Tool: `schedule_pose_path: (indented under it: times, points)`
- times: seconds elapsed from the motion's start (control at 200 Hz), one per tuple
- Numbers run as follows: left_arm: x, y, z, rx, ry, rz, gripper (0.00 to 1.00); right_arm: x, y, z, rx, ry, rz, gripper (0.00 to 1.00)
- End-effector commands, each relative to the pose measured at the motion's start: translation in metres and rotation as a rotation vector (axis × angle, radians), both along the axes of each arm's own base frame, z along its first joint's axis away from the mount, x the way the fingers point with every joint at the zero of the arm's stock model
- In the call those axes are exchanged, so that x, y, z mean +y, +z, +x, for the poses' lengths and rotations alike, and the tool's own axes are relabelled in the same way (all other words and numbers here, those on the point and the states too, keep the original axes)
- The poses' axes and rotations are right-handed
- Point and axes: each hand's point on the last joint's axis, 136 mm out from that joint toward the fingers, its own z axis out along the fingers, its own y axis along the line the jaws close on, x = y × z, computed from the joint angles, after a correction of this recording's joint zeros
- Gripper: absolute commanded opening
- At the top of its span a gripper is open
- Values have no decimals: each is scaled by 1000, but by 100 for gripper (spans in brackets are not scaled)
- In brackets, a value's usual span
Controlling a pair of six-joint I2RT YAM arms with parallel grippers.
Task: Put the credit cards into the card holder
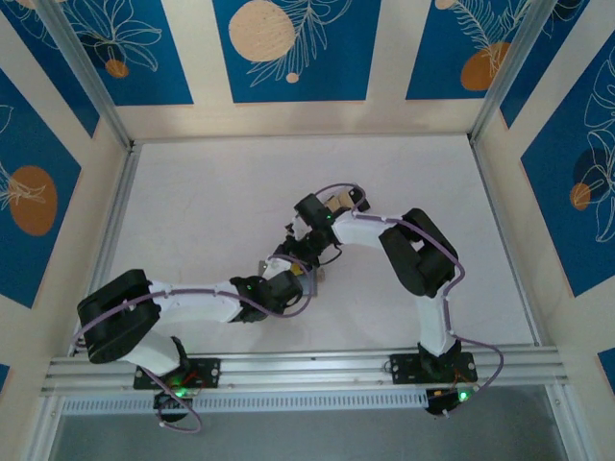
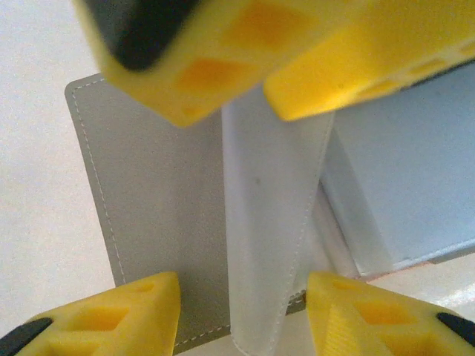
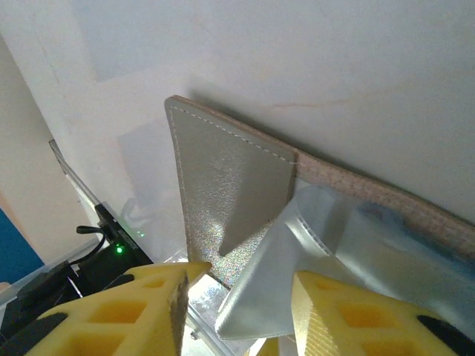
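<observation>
Above the table (image 1: 211,192), left hand (image 2: 243,289) and right hand (image 3: 241,278), only the right opening, straddle the stitched grey card holder (image 2: 163,208).

table (image 1: 211,192) bare at left and far edge, centre blocked (left end effector (image 2: 241,308) close against right end effector (image 3: 237,297))

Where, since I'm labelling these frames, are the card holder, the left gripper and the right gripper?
card holder (image 2: 159,215), left wrist view, its grey outer panel.
left gripper (image 2: 241,304), left wrist view, midway between its fingertips.
right gripper (image 3: 239,285), right wrist view, midway between its fingertips.
</observation>
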Motion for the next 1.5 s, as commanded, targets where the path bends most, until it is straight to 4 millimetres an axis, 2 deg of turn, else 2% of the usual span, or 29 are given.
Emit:
schedule_pose_path:
  times: [0.0,0.165,0.31,0.535,0.715,0.955,1.1,1.341,1.496]
  points:
    - [5,-7,-1,-3,12,28,47,-3,35,6,-76,26,15,46]
    - [1,-8,0,2,9,23,47,-5,53,8,-131,37,25,49]
    - [2,-6,1,-2,13,25,47,-13,47,2,-139,26,-13,48]
    - [0,1,2,-14,13,8,47,-24,16,-11,-106,10,-85,15]
    - [-1,9,4,-27,13,6,47,-28,-8,-15,-78,5,-143,3]
    - [1,31,9,-70,20,-1,49,-44,-33,-20,-62,-30,-238,0]
    - [11,41,16,-106,68,41,50,-49,-43,-25,-57,-23,-283,0]
    - [36,32,27,-82,161,108,50,-50,-43,-27,-64,-18,-291,0]
    - [53,19,30,-34,198,116,51,-48,-40,-26,-74,-7,-288,0]
